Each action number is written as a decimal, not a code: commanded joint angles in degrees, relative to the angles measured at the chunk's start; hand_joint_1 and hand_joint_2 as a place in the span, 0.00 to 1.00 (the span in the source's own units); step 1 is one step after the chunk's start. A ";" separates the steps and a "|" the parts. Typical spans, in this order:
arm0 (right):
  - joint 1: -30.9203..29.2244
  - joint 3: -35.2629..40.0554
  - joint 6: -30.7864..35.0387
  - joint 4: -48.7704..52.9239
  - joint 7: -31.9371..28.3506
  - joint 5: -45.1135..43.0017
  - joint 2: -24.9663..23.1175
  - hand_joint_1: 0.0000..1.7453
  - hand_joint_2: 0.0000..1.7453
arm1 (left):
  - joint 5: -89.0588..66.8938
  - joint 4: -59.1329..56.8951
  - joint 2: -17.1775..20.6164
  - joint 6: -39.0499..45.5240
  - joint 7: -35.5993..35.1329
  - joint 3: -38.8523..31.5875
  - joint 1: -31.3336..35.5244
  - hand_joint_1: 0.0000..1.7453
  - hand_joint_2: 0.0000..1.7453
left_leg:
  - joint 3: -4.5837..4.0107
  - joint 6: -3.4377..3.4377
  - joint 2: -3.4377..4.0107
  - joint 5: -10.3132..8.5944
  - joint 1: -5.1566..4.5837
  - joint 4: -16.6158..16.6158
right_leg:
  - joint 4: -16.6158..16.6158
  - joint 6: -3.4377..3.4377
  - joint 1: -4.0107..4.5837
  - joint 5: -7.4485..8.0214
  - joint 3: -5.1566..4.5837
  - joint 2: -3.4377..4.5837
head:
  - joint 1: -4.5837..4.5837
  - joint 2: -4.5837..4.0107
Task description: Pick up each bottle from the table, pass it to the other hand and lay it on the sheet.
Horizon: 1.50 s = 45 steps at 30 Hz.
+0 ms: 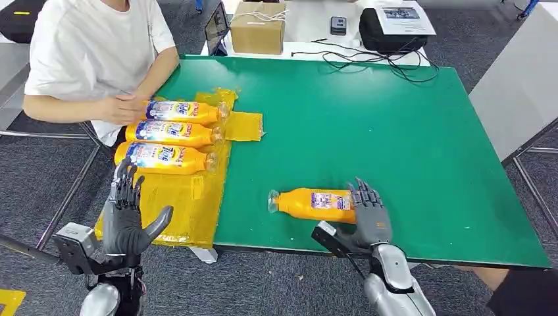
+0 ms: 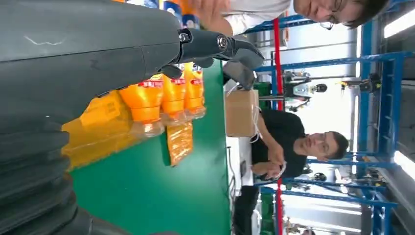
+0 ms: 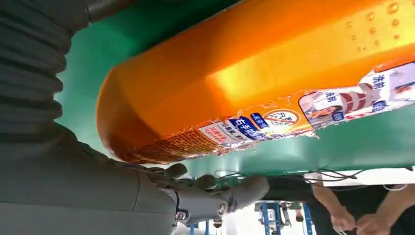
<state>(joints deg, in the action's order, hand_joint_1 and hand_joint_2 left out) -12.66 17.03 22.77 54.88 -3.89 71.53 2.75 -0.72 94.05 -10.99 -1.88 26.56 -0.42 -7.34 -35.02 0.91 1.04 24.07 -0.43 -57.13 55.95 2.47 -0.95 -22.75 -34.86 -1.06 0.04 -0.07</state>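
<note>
Head view: the right hand, fingers spread, rests against the base of the lying bottle, apparently positioned to grasp it, not yet clamped. The left hand waits empty, fingers apart, beside the yellow sheet. Beyond, three bottles lie there, steadied by a person's hand.

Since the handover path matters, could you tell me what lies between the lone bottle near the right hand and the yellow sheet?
In the head view, only bare green table separates the lone bottle from the yellow sheet.
</note>
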 commanded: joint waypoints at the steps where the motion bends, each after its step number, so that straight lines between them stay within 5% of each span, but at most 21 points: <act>1: -2.39 2.23 -2.89 -6.60 2.54 2.72 2.38 0.00 1.00 | -0.37 -3.76 0.90 -0.05 -0.54 -1.07 0.75 0.00 1.00 | 0.27 -0.05 -0.13 0.06 0.06 0.05 | -0.09 -0.07 0.04 -0.06 0.32 -0.01 | 0.02 0.00; 13: -12.96 2.68 -2.78 -20.52 0.09 0.52 -1.07 0.00 1.00 | 0.39 -7.72 0.99 -1.28 -0.89 -0.68 4.31 0.00 1.00 | 0.40 0.00 -0.06 -0.06 0.07 0.04 | -0.11 -0.19 0.06 0.16 0.45 0.09 | 0.00 0.00; 22: -22.57 8.94 -12.47 -25.16 5.84 3.65 -3.32 0.00 1.00 | 2.41 -2.37 1.30 -5.92 -3.07 -3.95 1.77 0.00 1.00 | 0.44 0.01 0.29 0.00 0.08 -0.07 | 0.04 -0.19 0.07 0.18 0.37 0.40 | 0.02 0.00; 23: -23.60 9.71 -13.32 -25.95 6.24 4.08 -3.15 0.12 1.00 | 2.26 -2.62 1.16 -6.02 -3.15 -4.14 1.90 0.00 1.00 | 0.50 -0.02 0.31 0.04 0.15 -0.12 | 0.04 -0.23 0.13 0.16 0.43 0.45 | 0.00 0.00; 24: -24.72 10.34 -14.41 -26.97 6.36 4.19 -3.03 0.85 1.00 | 2.05 -2.88 1.04 -6.15 -3.20 -4.28 2.07 0.00 1.00 | 0.47 0.04 0.24 -0.08 0.05 0.00 | -0.01 -0.19 0.04 0.21 0.38 0.21 | 0.00 0.00; 26: -27.69 11.76 -17.71 -29.73 6.63 4.33 -2.64 1.00 1.00 | 1.42 -3.52 0.77 -6.25 -3.24 -4.44 2.47 0.00 1.00 | 0.48 0.00 0.12 -0.08 0.10 -0.04 | -0.02 -0.23 0.08 0.18 0.45 0.16 | 0.02 0.00; 45: -31.03 12.12 -22.72 -35.02 1.75 -0.55 0.93 1.00 1.00 | 0.06 -9.10 1.84 -4.21 -3.34 -1.26 6.85 0.00 1.00 | 0.35 0.08 -0.21 -0.21 -0.01 0.01 | -0.04 -0.13 -0.01 0.16 0.44 -0.16 | 0.02 0.00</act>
<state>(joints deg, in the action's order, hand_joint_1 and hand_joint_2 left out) -41.37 27.30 0.98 25.97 -0.24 72.76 2.58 -0.81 89.92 -10.56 -6.75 23.23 -3.34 -3.30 -34.76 1.05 0.98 23.86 -0.46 -57.17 55.94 2.40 -0.98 -22.56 -34.54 -1.16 0.07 -0.07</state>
